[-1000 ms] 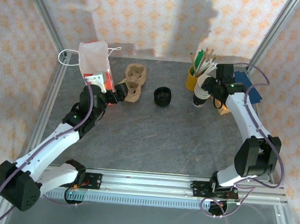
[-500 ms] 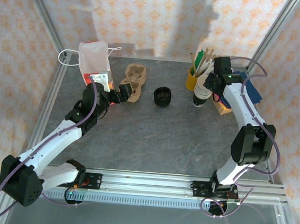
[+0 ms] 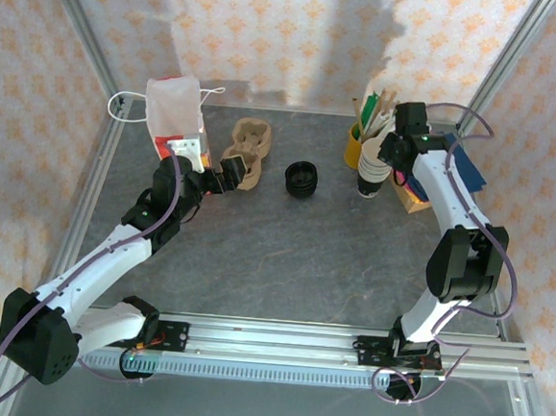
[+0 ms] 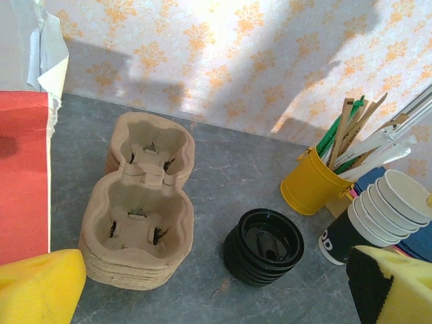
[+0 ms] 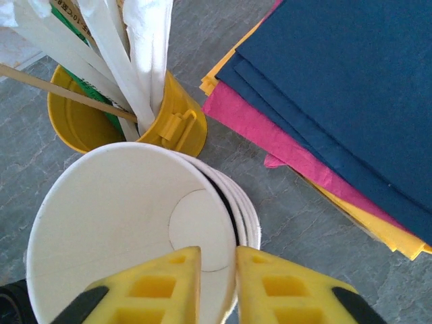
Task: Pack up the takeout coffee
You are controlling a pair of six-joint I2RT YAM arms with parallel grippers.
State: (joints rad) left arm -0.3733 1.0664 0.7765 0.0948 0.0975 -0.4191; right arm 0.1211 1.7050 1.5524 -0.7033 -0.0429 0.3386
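Just beside the yellow cup [image 5: 177, 128], with its bundle of paper-wrapped and flat wooden stirrers [image 5: 128, 47]: a nested stack of paper cups [image 4: 374, 212], dark outside, matte white inside, rims stepped one over another. Over that stack, the right gripper [image 5: 218, 260], closing across the thin wall of the top cup [image 5: 121, 223]; one blocky, ribbed yellow finger inside the round mouth, the other outside, a narrow slit between them. Left of the yellow cup, near but apart: a low pile of black lids [image 4: 264, 246], round, glossy plastic, ridged at the edges. Farther left of the yellow cup: moulded pulp carriers [image 4: 138, 202], rough and tan, two hollows each, nested in layers. Near those carriers, well apart from the yellow cup, the left gripper [image 4: 216, 266], spread wide, nothing between its smooth yellow fingers. On the yellow cup's right: flat paper napkins [image 5: 337, 101], navy over pink over yellow, corners fanned. Beneath everything, a grey, stone-veined table [image 3: 303, 258].
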